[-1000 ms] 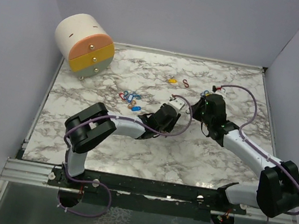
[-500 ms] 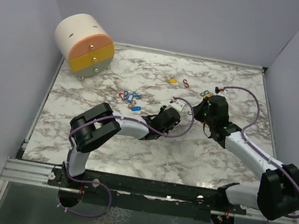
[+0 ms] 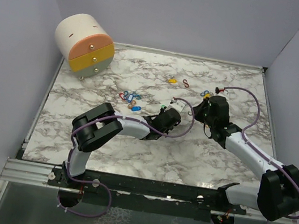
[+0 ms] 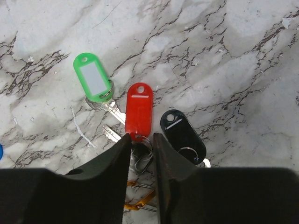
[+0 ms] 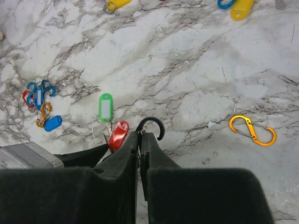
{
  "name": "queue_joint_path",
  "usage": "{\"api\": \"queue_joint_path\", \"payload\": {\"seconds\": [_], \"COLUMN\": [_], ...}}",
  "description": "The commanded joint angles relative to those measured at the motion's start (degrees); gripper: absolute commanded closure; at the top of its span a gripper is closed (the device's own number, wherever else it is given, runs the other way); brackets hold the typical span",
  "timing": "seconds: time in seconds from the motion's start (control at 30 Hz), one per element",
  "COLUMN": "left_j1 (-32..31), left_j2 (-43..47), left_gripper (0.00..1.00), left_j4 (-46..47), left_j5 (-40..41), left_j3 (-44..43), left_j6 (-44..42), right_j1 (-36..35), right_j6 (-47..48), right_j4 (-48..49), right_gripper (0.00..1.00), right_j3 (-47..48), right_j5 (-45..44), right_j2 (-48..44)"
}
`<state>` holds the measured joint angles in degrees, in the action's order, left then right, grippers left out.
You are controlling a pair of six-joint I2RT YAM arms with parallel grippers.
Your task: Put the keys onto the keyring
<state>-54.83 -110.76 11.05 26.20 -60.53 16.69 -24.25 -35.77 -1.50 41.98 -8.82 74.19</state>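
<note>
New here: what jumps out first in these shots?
The left gripper straddles the metal ring of a red oblong plastic key tag, which lies between a green plastic key tag and a black plastic key tag. Beside it, the right gripper is shut on a black wire hook. A cream cylindrical drawer unit sits far left, at the back.

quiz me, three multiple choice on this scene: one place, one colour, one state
1. Left wrist view: which tag lies between the green tag and black tag? A blue B red C yellow
2. Right wrist view: colour of the lone S-clip at right? A orange B white C green
3. The right gripper is: A wide open B shut on a coin C shut on a black hook
Key: B, the red tag sits between them; A, it is plainly orange; C, the hook juts from closed tips.
</note>
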Motion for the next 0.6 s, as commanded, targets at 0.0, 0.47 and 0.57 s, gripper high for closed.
{"api": "queue_joint_path", "payload": {"seconds": [0.0,0.47,0.57], "left_j1": [-0.3,-0.3,-0.3], "left_j2": [-1.2,3.2,6.2], "left_gripper": [0.78,1.0,1.0], "left_j4": [-1.8,-2.1,-1.6], "left_j5": [1.0,3.3,3.7], "left_j3": [-1.4,-0.2,0.9], "left_j6": [0.1,-1.4,-2.1], "right_j1": [0.3,0.3,0.4], "right_j6": [0.2,0.3,0.3], "right_j4": [0.5,0.8,1.1], "right_gripper": [1.0,1.0,1.0], "right_j3": [-0.7,-0.9,-0.9], "right_j5": [1.3,1.5,1.7], "right_j2": [-1.4,-1.4,-0.9]}}
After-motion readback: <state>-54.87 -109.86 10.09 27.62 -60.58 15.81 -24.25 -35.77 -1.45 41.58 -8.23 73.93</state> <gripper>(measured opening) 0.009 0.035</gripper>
